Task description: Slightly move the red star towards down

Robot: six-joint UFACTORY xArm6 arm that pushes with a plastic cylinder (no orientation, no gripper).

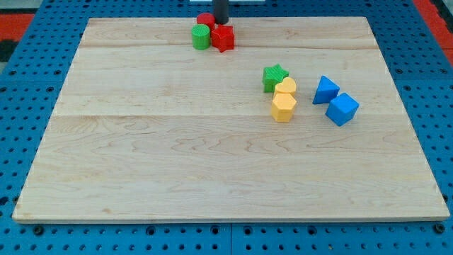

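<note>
— Where's the red star (224, 37) sitting right now?

— Up near the top edge of the worktop (177, 170), a bit left of the middle. It's touching the green cylinder (201, 36) on its left, and there's a red cylinder (206, 20) tucked just behind the pair.

— And the arm?

— Only the dark rod shows, coming down from the view's top. My tip (221, 23) sits right at the star's upper edge, just beside the red cylinder. Touching or nearly so; from here I can't tell which.

— Is the tool holding anything?

— There's nothing to hold with. It's a bare rod, no jaws at all, so it neither grips nor lets go. It can only push.

— So how far along would you say this is?

— I'd judge the lining-up is done and the push itself is either just starting or still to come. The star is still packed tight against its neighbours, high on the board, with plenty of bare wood below it.

— What's left, then?

— A short shove toward the view's bottom, no more. The green star (274, 76), the two yellow blocks (284, 99) and the two blue blocks (335, 100) lie well apart, lower right, out of the way. The green cylinder might get dragged along, being that close.
</note>
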